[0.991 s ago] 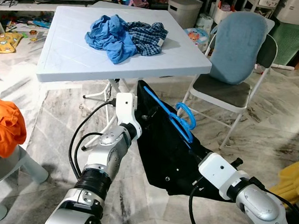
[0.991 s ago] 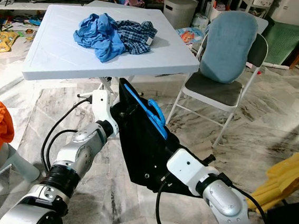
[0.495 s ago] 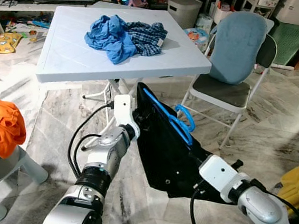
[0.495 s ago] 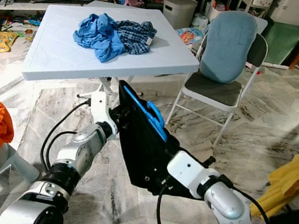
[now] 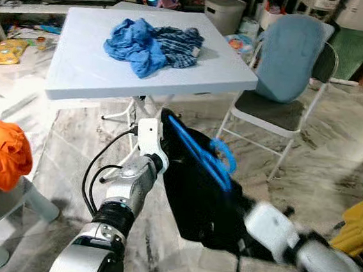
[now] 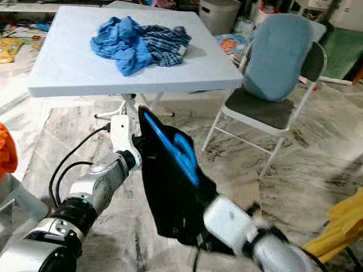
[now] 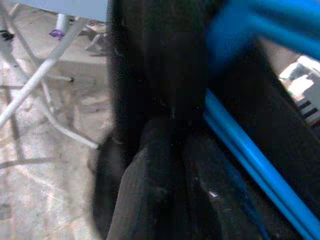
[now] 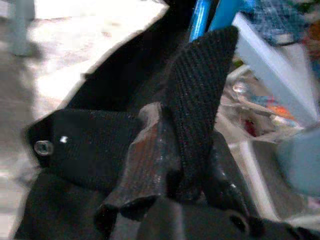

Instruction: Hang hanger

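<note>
A black garment (image 5: 195, 189) hangs on a blue hanger (image 5: 196, 151), stretched between my two arms below the table's front edge. My left gripper (image 5: 164, 123) is shut on the garment's upper end, by the hanger's arm. In the left wrist view the black fingers (image 7: 150, 190) press the dark cloth beside the blue hanger (image 7: 250, 160). My right gripper (image 5: 241, 212) is shut on the garment's lower end. The right wrist view has its fingers (image 8: 150, 165) pinching a fold of black knit cloth (image 8: 200, 95). The right arm is blurred.
A pale blue folding table (image 5: 85, 69) stands ahead with a pile of blue clothes (image 5: 153, 43). A folding chair (image 5: 284, 75) with a blue cover is on the right. Orange cloth (image 5: 0, 151) lies on a grey stool (image 5: 1, 208) at the left; yellow cloth (image 5: 359, 224) is at the right.
The right arm has become blurred with motion and sits slightly lower. Both grippers still hold the black garment with the hanger in it. The view has barely shifted.
</note>
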Available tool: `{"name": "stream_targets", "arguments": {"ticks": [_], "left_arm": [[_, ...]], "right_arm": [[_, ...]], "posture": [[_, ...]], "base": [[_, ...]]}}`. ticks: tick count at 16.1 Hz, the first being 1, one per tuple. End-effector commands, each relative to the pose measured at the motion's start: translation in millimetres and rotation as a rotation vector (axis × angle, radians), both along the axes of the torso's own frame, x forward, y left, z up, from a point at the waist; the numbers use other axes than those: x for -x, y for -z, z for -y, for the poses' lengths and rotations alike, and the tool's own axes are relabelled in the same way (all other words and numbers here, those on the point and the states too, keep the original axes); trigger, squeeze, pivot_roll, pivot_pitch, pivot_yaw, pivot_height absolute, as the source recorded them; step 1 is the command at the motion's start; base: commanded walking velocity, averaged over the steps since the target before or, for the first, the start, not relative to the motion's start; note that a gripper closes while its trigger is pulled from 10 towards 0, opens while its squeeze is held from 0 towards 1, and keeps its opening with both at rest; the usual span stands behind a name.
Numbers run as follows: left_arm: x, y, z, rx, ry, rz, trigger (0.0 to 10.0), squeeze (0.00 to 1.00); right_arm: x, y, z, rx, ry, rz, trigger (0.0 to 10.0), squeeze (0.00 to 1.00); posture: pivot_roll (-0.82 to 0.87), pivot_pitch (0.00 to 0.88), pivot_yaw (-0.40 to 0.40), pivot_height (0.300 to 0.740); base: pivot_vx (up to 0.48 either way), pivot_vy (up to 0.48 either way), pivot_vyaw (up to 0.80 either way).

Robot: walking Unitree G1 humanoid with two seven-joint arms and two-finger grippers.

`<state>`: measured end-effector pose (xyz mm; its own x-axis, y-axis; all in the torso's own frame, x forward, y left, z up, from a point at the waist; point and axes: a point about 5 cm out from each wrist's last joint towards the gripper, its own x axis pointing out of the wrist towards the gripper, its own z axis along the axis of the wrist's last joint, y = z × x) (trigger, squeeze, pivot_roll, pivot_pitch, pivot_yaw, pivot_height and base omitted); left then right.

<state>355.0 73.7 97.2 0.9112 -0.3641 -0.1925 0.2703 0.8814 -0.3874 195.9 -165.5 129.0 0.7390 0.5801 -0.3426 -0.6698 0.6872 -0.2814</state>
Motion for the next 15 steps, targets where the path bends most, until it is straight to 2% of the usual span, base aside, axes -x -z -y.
{"name": "stream_targets", "arguments": {"ticks": [1, 3, 5, 9, 12, 15], "left_arm": [[-8.0, -10, -12.5, -0.035, -0.065, 0.044, 0.0, 0.00], [-9.6, -11, -17.9, -0.058, -0.100, 0.058, 0.0, 0.00], [-10.6, -13, -19.4, -0.066, -0.113, 0.067, 0.0, 0.00], [-12.7, -18, -18.5, -0.091, -0.117, 0.102, 0.0, 0.00], [-10.8, -19, -13.4, -0.116, -0.077, 0.137, 0.0, 0.00], [-9.2, -24, -5.3, -0.124, -0.016, 0.179, 0.0, 0.00]], "right_arm": [[11.3, -6, 6.5, 0.010, -0.040, -0.027, 10.0, 0.00], [21.9, -3, 23.1, 0.050, -0.019, -0.073, 10.0, 0.00], [26.3, -1, 29.9, 0.080, -0.019, -0.096, 10.0, 0.00], [42.1, 23, 79.9, 0.430, 0.036, -0.209, 10.0, 0.00], [60.5, 40, 99.1, 0.557, 0.018, -0.333, 10.0, 0.00], [69.3, 47, 119.5, 0.668, 0.046, -0.387, 10.0, 0.00]], "posture": [[-0.01, 0.000, -0.042, 0.740], [-0.02, 0.000, -0.039, 0.740], [-0.02, 0.000, -0.038, 0.740], [-0.02, 0.000, -0.041, 0.740], [-0.01, 0.000, -0.042, 0.740], [-0.02, 0.000, -0.039, 0.740]], "base": [[0.000, 0.000, 0.00], [0.000, 0.000, 0.00], [0.000, 0.000, 0.00], [0.000, 0.000, 0.00], [0.000, 0.000, 0.00], [0.000, 0.000, 0.00]]}}
